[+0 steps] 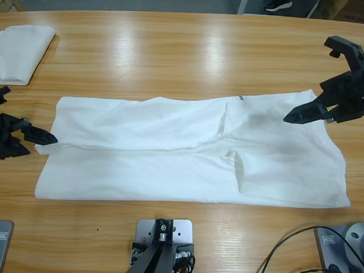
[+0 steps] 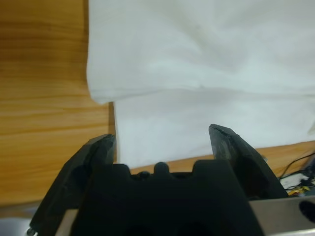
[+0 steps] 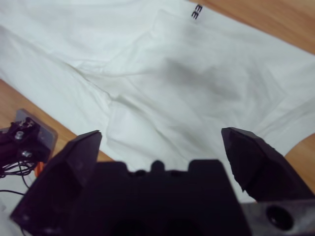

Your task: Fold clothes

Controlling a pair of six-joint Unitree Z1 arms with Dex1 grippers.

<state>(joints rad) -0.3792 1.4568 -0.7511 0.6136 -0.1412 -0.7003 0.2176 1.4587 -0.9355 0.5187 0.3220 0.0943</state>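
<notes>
A white shirt (image 1: 193, 152) lies spread flat along the table (image 1: 174, 45), partly folded lengthwise. The left gripper (image 2: 162, 140) has its jaws wide apart, holding nothing, at the shirt's end edge. The right gripper (image 3: 162, 142) hovers above the other end, jaws wide apart and empty. A folded cloth (image 1: 19, 52) lies well apart.

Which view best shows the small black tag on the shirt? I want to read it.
The right wrist view: the tag sits closest there, letters partly legible. The high view shows it as a speck on the T-shirt. The left wrist view misses it.
</notes>
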